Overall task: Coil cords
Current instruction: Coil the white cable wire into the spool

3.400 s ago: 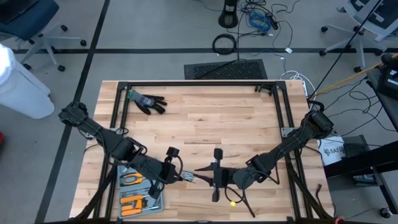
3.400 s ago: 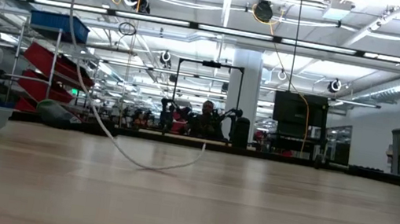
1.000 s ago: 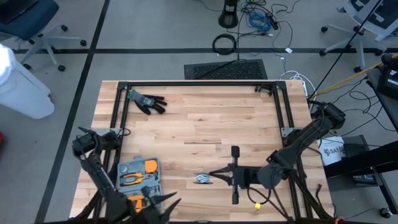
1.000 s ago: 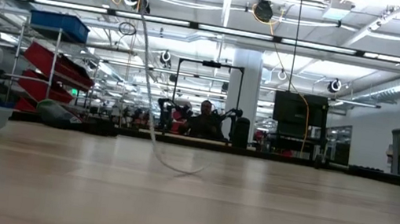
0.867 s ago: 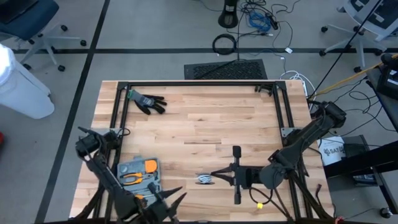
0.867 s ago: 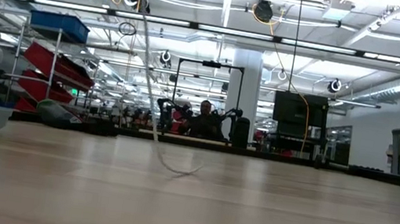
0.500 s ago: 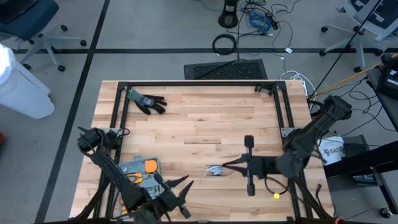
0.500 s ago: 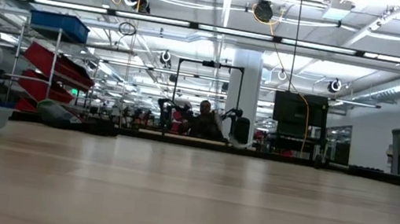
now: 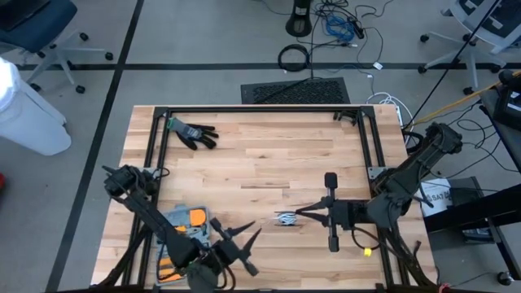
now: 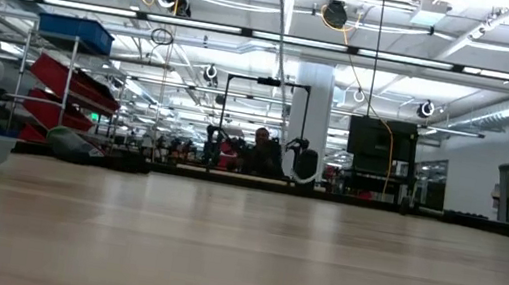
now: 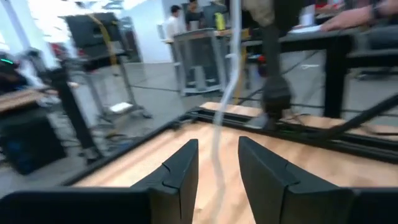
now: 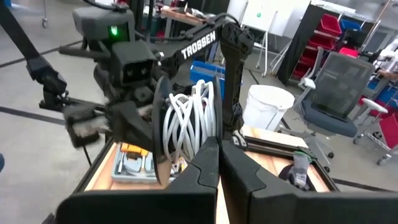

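Observation:
The cord is a white bundle of loops (image 12: 189,121) on a dark reel, with my right gripper (image 12: 217,155) shut on the reel's rim. In the high view the bundle (image 9: 284,218) hangs over the table's near middle, at my right gripper's (image 9: 295,216) fingertips. A loose tail (image 10: 276,65) drops from it and curls at its lower end (image 10: 306,169). My left gripper (image 9: 251,246) stands open near the table's near edge, pointing level toward the bundle. In the left wrist view the tail (image 11: 225,93) hangs beyond the gap between its fingers (image 11: 217,171). My right gripper pinches the rim of the cord's dark reel between its two shut fingers. The fingers lie level and come from the table's right side. The loops stand upright at the fingertips, lifted clear of the table, and the tail hangs slack below.
A black glove (image 9: 194,133) lies at the table's far left. A grey case with orange tools (image 9: 181,224) sits at the near left, under my left arm. A black frame (image 9: 260,110) runs along the table's far and side edges.
My right gripper has gone up and toward the table's right edge with the cord bundle. The tail's lower curl, which lay on the table, has come up off it. My left gripper has swung along the near edge toward the table's right, nearer the bundle, staying open.

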